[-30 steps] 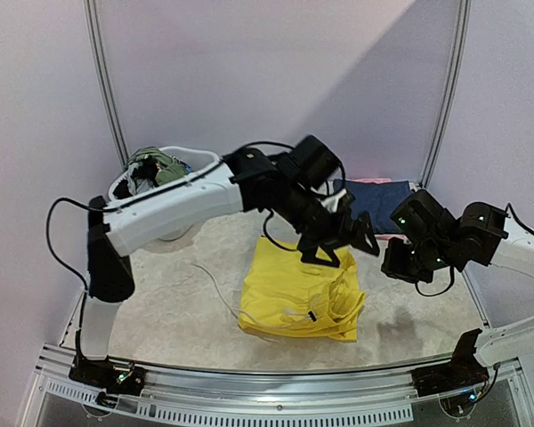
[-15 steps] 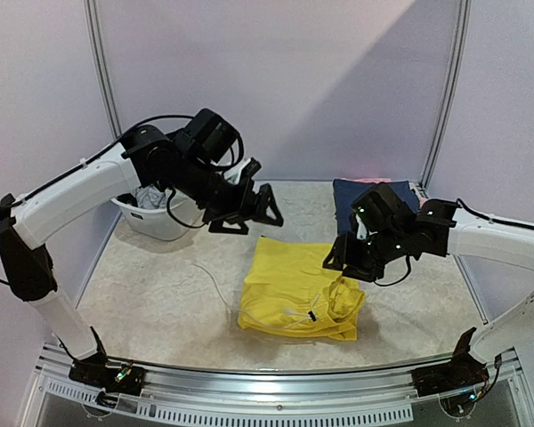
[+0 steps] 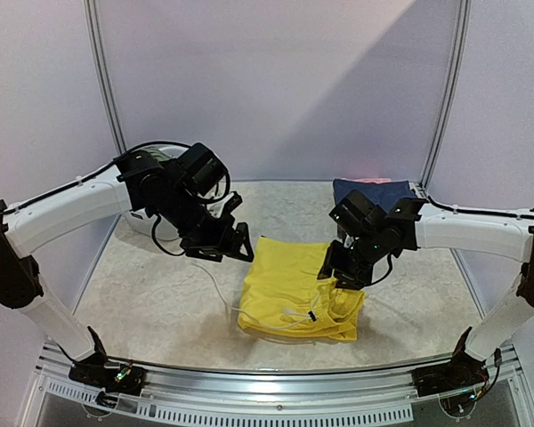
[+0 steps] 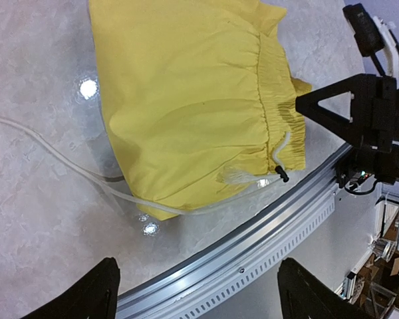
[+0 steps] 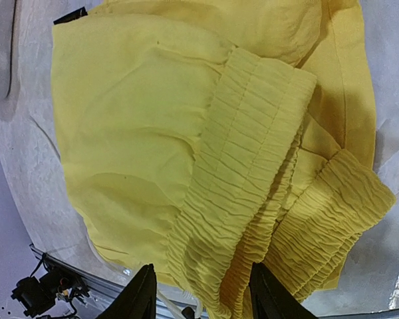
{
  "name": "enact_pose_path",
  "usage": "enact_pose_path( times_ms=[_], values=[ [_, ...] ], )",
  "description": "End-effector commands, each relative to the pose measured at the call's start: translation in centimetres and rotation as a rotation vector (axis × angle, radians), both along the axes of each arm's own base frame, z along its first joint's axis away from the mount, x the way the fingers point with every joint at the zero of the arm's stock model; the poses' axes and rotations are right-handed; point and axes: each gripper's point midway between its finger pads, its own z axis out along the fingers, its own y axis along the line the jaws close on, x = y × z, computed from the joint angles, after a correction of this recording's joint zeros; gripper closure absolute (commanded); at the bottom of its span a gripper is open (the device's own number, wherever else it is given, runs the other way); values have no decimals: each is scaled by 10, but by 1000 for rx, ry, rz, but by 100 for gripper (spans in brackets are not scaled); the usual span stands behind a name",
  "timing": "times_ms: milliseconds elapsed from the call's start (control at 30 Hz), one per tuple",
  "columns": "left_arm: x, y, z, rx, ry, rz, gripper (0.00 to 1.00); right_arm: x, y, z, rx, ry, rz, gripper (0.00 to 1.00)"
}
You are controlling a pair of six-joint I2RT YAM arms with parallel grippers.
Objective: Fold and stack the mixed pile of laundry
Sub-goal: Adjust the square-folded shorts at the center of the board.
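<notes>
A bright yellow garment [image 3: 295,289] with a gathered waistband [image 5: 253,166] and a white drawstring [image 4: 280,143] lies folded on the table's front middle. My left gripper [image 3: 230,245] hovers just left of its far left corner. In the left wrist view this gripper [image 4: 196,300] is open and empty over the front rail. My right gripper [image 3: 336,269] is over the garment's right edge. In the right wrist view its open fingers [image 5: 203,299] straddle the waistband without pinching it. The rest of the laundry pile is hidden behind my left arm.
A folded navy garment [image 3: 374,192] lies at the back right with something pink [image 3: 367,181] behind it. The white tub [image 3: 149,227] is mostly hidden behind my left arm. A thin clear cord [image 4: 53,159] trails across the table left of the yellow garment. The metal rail [image 3: 276,405] runs along the front.
My left arm swung from above the yellow garment out to the left and came down by its left corner. My right arm moved left onto the garment's right edge and its jaws opened.
</notes>
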Motion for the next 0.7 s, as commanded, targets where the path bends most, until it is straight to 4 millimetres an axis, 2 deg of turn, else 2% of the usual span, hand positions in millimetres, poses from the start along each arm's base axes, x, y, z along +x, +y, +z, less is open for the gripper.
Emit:
enact_pose_path(
  times_ms=[0, 200, 400, 567, 667],
  values=[
    [4, 1, -4, -9, -6, -15, 17, 13, -5, -15, 1, 17, -63, 53],
    [4, -2, -4, -13, 0, -35, 18, 36, -6, -32, 20, 31, -96, 56],
    [2, 1, -6, -6, 5, -45, 18, 52, -11, -35, 24, 33, -110, 56],
    [0, 4, -5, -5, 2, -42, 18, 51, -8, -44, 29, 60, -98, 56],
    [-1, 8, -4, -1, 0, -40, 18, 45, -16, -46, 5, 77, -102, 54]
  ],
)
